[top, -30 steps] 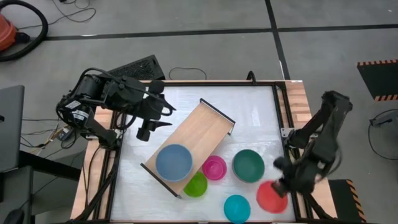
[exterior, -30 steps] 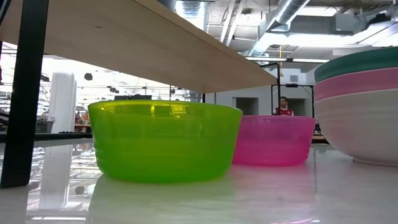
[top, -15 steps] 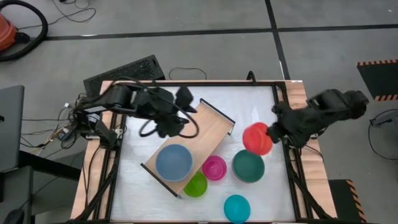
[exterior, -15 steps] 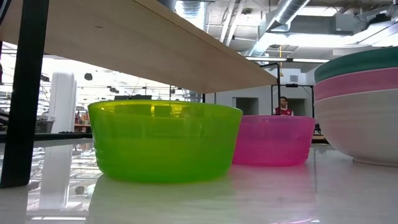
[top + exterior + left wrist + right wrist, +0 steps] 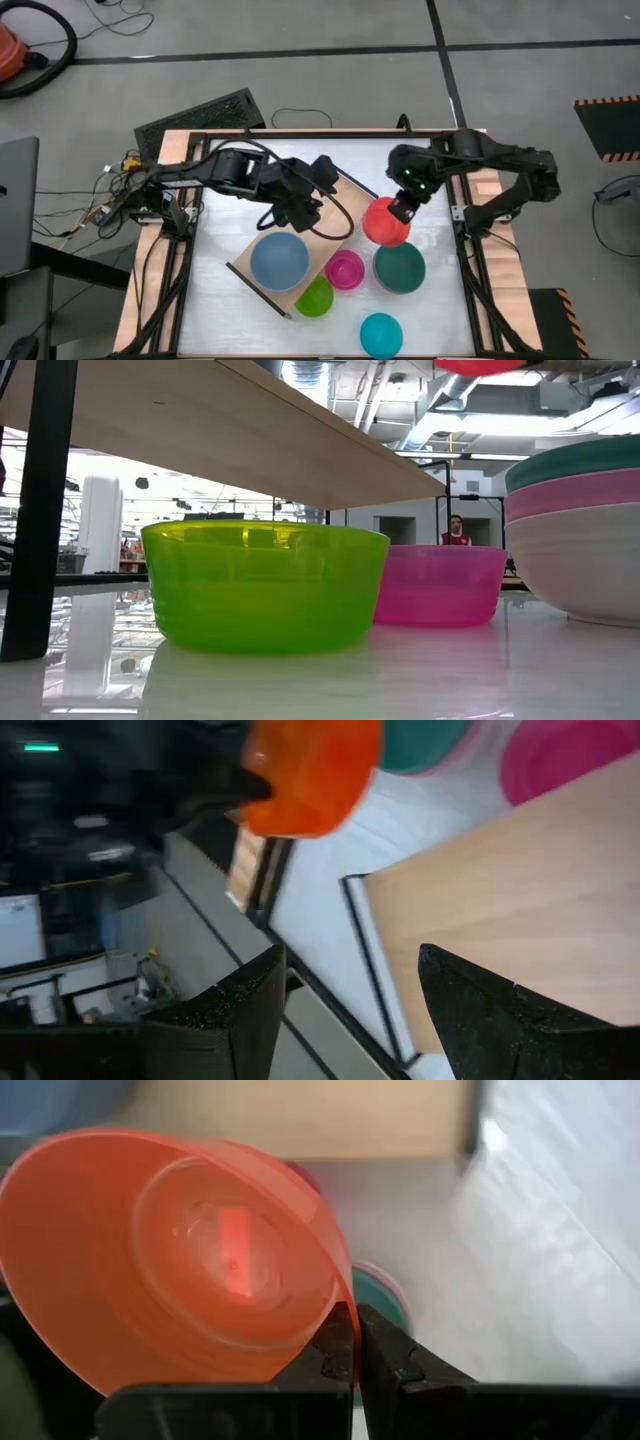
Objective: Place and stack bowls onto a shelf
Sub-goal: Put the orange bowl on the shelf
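Observation:
The light-wood shelf lies slantwise on the white table, and a blue bowl sits on its near end. My right gripper is shut on a red bowl, which hangs above the table beside the shelf's far end. My left gripper hovers open over the middle of the shelf, touching nothing. On the table stand a magenta bowl, a lime green bowl, a cyan bowl and a teal-topped stack. My right gripper pinches the red bowl's rim, one finger inside the bowl and one outside. The fingers come slanting down from above. The bowl is lifted clear of the table and tilted, its opening turned toward the wrist.
In the low view the lime green bowl and the magenta bowl stand beside the shelf board. The stack is teal on pink on cream. The table's black frame rings the work area.
My right gripper has lifted the red bowl from the table's near right corner and carried it toward the far edge, then left to the shelf's far end, tipping it. My left gripper has gone right and down over the shelf, rolling as it went.

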{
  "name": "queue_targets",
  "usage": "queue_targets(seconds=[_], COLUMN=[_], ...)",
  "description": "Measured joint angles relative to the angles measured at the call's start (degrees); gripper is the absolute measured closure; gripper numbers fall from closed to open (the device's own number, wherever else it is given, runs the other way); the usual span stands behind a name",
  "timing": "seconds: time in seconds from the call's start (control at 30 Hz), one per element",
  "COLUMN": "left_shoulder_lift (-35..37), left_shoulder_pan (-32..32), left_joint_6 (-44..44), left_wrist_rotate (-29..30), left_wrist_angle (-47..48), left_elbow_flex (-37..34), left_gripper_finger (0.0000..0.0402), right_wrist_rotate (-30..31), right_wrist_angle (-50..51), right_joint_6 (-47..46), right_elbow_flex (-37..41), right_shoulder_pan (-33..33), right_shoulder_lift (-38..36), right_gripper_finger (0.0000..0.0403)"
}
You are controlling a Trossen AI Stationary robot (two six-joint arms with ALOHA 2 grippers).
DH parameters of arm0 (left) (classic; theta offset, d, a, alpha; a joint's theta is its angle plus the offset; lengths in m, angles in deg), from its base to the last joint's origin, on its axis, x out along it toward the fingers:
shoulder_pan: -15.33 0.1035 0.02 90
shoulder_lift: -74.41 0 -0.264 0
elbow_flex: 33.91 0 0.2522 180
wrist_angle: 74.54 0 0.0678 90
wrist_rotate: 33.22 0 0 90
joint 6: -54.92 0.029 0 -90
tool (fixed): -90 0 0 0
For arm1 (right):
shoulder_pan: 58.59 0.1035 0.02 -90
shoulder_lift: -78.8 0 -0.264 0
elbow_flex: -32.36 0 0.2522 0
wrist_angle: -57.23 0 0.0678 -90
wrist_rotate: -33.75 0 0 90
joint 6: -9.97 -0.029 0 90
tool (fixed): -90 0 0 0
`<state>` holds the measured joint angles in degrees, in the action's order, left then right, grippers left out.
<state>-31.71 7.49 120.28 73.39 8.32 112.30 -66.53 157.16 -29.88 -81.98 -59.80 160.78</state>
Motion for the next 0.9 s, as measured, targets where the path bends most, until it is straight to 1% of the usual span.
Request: queue_targets(seconds=[0.13,0.23,0.33,0.43,0.57,0.77,0.9], left_shoulder_lift=[-1.13,-1.92,-1.98,-1.87,-2.36,-3.40,-3.86], left_shoulder_pan=[-0.70,-1.10,-1.77,-2.26,-2.32,-1.78,-1.66], left_joint_6=[1.31,1.30,2.74,5.63,6.42,7.61,7.91], left_wrist_rotate=[1.48,3.31,5.52,3.89,0.98,-0.31,-1.56], left_wrist_angle=[-0.39,-4.52,-5.18,-5.54,-5.73,-5.91,-3.50], left_elbow_flex=[-0.02,0.02,-0.02,-0.02,0.00,0.03,-0.04], left_gripper_finger=[0.0187,0.0187,0.0187,0.0187,0.0187,0.0187,0.0187], right_wrist_rotate=[-2.65,-2.98,-4.05,-5.94,-6.54,-7.96,-8.16], right_wrist_angle=[0.85,3.77,3.67,3.68,3.77,3.85,3.83], right_joint_6=[5.33,8.64,11.17,13.81,16.02,18.27,22.25], right_elbow_flex=[-7.48,-12.37,-14.51,-16.62,-18.19,-18.28,-18.19], right_shoulder_pan=[-2.11,-3.43,-3.86,-4.28,-4.31,-4.31,-4.08], right_shoulder_lift=[4.66,8.43,10.64,12.81,14.74,15.72,15.88], right_gripper_finger=[0.0380,0.0380,0.0380,0.0380,0.0380,0.0380,0.0380])
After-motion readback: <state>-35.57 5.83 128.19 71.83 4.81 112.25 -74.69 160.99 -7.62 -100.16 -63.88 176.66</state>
